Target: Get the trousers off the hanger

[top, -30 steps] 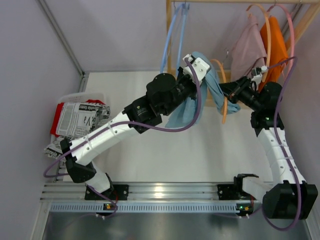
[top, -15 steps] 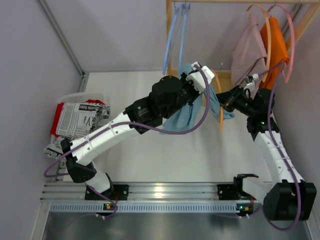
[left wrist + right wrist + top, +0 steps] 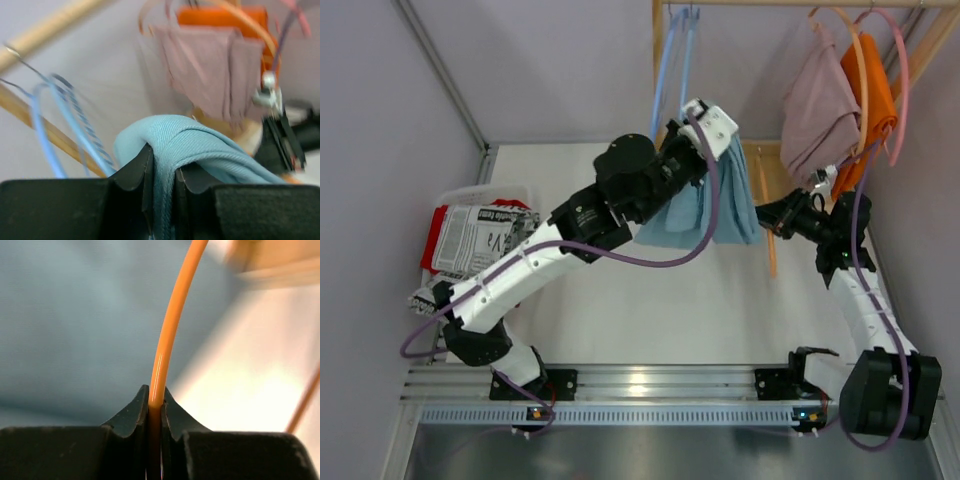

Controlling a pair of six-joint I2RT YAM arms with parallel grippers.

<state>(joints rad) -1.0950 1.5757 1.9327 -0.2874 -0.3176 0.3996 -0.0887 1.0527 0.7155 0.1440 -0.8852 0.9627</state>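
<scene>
My left gripper (image 3: pixel 162 170) is clenched on a thick fold of the light blue cloth trousers (image 3: pixel 200 145), the fabric bulging up between the two black fingers. From the overhead camera that left gripper (image 3: pixel 713 128) is raised high over the table, and the light blue cloth trousers (image 3: pixel 725 205) hang down from it in a loose drape.

My right gripper (image 3: pixel 155 407) is pinched tight on the thin orange hanger (image 3: pixel 172 320), the wire running straight up out of the jaws with blue cloth behind it. From above, the right gripper (image 3: pixel 767 212) sits just beside the drape's right edge, and the thin orange hanger (image 3: pixel 773 250) runs along that edge. I cannot tell whether the cloth is draped over the hanger.

Further out, dusty mauve trousers (image 3: pixel 820 110) and orange trousers (image 3: pixel 872 90) hang on the wooden rack (image 3: pixel 657 60), beside pale blue hangers (image 3: pixel 665 80). Far left, white trousers with black print (image 3: pixel 480 240) lie over red trousers (image 3: pixel 432 240) in a white basket (image 3: pixel 485 190).
</scene>
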